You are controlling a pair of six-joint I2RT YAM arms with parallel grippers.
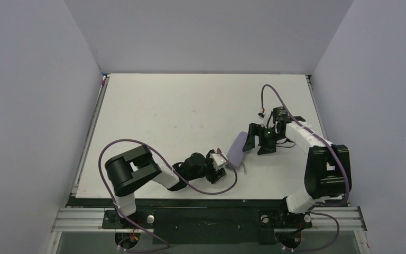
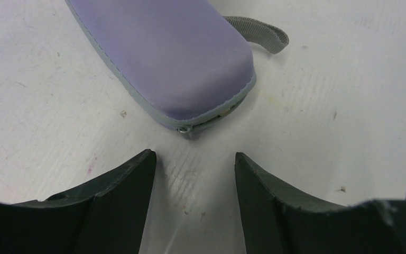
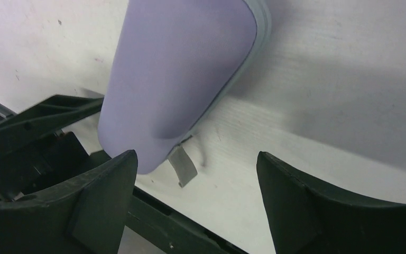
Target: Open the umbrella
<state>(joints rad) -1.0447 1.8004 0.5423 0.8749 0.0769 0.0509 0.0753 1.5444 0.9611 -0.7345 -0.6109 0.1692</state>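
The lavender oblong case (image 1: 236,150) lies slightly unzipped on the white table (image 1: 180,114), between the two grippers. The umbrella itself is out of view. In the left wrist view the case (image 2: 177,58) fills the upper middle, with a grey strap loop (image 2: 261,33) at its far side and a zipper pull (image 2: 182,129) at its near end. My left gripper (image 1: 223,165) is open and empty, its tips (image 2: 195,159) just short of the case's near end. My right gripper (image 1: 254,142) is open and empty at the case's other end; there (image 3: 197,159) the case (image 3: 180,69) lies ahead of the left finger.
The table's near edge and black rail (image 3: 164,222) show low in the right wrist view. Grey walls enclose the table on three sides. Purple cables (image 1: 137,145) loop over both arms.
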